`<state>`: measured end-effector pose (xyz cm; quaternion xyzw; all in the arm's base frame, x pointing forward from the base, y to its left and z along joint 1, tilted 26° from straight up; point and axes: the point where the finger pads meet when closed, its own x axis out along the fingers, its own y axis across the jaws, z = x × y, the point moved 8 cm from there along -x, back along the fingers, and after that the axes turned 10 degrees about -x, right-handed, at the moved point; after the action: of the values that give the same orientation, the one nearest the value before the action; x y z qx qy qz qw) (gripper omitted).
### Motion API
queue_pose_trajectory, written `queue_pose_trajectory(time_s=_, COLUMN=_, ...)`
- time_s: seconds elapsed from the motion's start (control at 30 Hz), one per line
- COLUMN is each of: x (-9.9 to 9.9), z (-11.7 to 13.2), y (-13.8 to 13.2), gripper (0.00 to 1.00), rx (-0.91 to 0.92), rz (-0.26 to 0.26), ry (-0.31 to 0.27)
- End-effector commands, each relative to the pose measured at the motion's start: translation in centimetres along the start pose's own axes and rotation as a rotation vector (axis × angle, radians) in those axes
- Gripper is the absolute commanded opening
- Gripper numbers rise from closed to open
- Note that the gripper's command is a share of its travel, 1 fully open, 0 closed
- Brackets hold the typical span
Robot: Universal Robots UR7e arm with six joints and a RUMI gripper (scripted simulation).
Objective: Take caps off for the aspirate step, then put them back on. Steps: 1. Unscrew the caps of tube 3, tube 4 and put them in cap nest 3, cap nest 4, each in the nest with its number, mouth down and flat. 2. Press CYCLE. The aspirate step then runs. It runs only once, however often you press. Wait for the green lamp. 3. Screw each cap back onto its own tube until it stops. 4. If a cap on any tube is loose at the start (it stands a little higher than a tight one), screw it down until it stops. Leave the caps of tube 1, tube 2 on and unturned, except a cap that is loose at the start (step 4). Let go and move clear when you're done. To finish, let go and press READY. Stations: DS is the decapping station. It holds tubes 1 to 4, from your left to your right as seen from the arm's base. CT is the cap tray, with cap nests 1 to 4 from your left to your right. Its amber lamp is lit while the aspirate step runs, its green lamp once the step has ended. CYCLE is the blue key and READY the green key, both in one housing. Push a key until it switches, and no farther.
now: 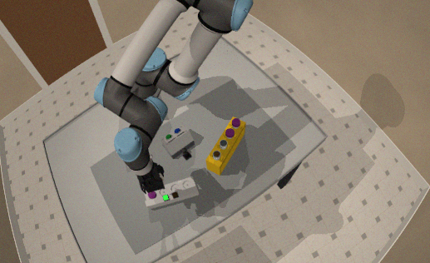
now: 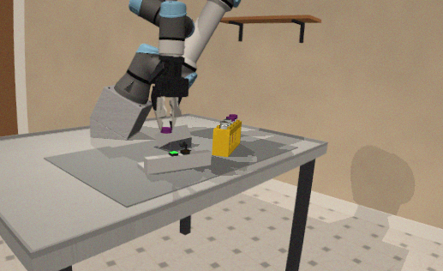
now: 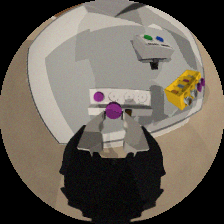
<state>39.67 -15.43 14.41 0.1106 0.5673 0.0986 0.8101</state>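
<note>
My gripper [image 2: 166, 127] [image 3: 113, 111] is shut on a purple cap [image 2: 166, 129] [image 3: 114, 110], held in the air above the white cap tray [image 1: 190, 193] [image 2: 178, 163] [image 3: 146, 104]. The gripper hides this cap in the top view. Another purple cap [image 1: 151, 195] [image 3: 99, 96] sits in nest 4; nests 1 to 3 are empty. The green lamp [image 1: 165, 197] [image 2: 173, 153] is lit and the amber lamp [image 1: 175, 195] is dark. On the yellow decapping station [image 1: 215, 167] [image 2: 221, 143] [image 3: 176, 96], tube 3 [image 1: 224, 143] and tube 4 [image 1: 216, 155] are uncapped. Purple caps sit on tube 1 [image 1: 235, 122] and tube 2 [image 1: 229, 133].
The grey key housing [image 1: 179, 143] [image 3: 152, 49] stands between the arm's base and the cap tray. It bears the green READY key [image 1: 169, 136] [image 3: 148, 37] and the blue CYCLE key [image 1: 177, 131] [image 3: 160, 39]. The yellow station rises higher than the cap tray.
</note>
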Motion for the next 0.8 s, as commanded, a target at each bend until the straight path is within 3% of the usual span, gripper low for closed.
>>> queue_pose_trajectory(time_s=0.0, x=-2.4, z=0.0, y=0.0, gripper=0.0, rx=-0.001, rz=0.001, ry=0.0)
queue_pose_trajectory(time_s=0.1, x=-3.8, z=0.0, y=0.0, gripper=0.0, rx=-0.001, rz=0.001, ry=0.0)
queue_pose_trajectory(time_s=0.3, x=-3.8, z=0.0, y=0.0, gripper=0.0, rx=-0.001, rz=0.001, ry=0.0)
queue_pose_trajectory(time_s=0.43, x=-3.8, z=-0.3, y=3.3, gripper=0.0, rx=0.333, rz=0.001, ry=0.001)
queue_pose_trajectory(time_s=0.77, x=-3.9, z=-0.7, y=8.3, gripper=0.0, rx=0.833, rz=0.001, ry=0.001)
